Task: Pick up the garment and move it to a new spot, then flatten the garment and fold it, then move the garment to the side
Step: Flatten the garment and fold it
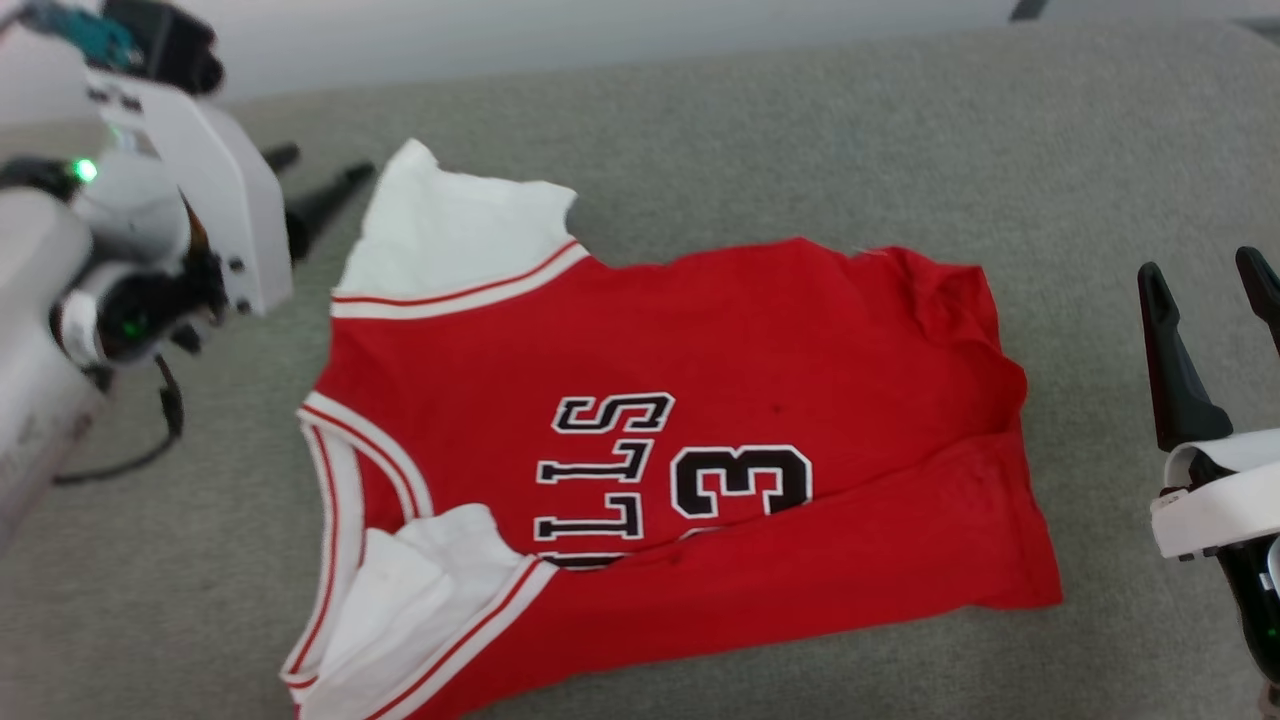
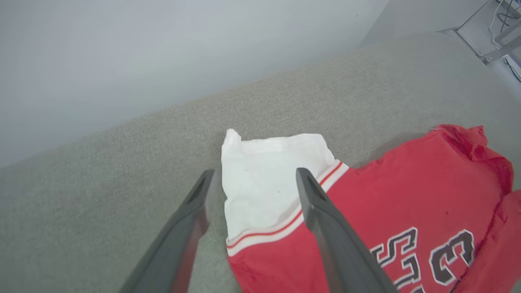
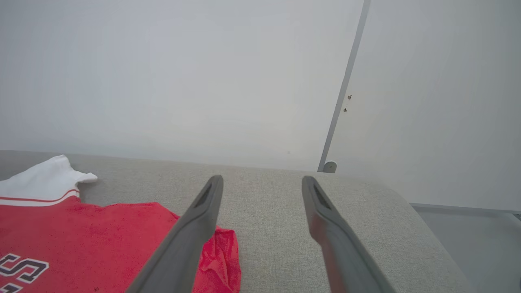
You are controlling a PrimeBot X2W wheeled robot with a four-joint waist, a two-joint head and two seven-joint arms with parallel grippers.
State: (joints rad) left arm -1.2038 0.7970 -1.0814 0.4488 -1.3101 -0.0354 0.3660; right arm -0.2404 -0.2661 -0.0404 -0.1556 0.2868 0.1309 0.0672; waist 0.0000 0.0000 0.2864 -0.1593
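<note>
Grey fabric cushion (image 1: 800,130), pale wall (image 1: 600,40) behind. Garment (image 1: 700,400) lies at centre frame, long axis left to right: V-neck at left, hem at right, lower long edge folded over. Left gripper (image 1: 325,165) upper left, fingers spread, aimed toward white sleeve (image 1: 460,230), holding nothing. Right gripper (image 1: 1200,265) at right edge, fingers up, spread, empty, apart from the hem. Lettering sideways, part hidden: "LLS", "3".

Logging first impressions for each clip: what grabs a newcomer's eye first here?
The red jersey with white sleeves lies spread across the grey cushion, its near side folded over the black lettering. The left hand hangs open by the far sleeve, the right hand open beyond the hem.
</note>
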